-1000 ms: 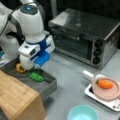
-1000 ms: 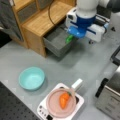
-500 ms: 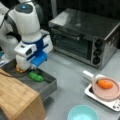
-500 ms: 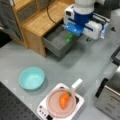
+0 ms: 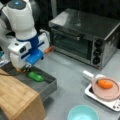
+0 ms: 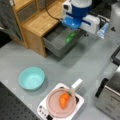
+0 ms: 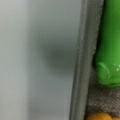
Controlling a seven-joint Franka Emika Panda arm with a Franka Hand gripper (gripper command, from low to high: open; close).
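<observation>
One glossy green rounded object inside grey metal drawer.

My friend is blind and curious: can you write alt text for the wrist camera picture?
A close look down at a green object lying in a grey drawer, beside the drawer's rim, which runs top to bottom. An orange object peeks in at the bottom edge, pale grey table fills the left, and the gripper does not show.

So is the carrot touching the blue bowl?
Apart. In a front view the carrot lies in its pink pan, with bare table between it and the bowl.
</observation>
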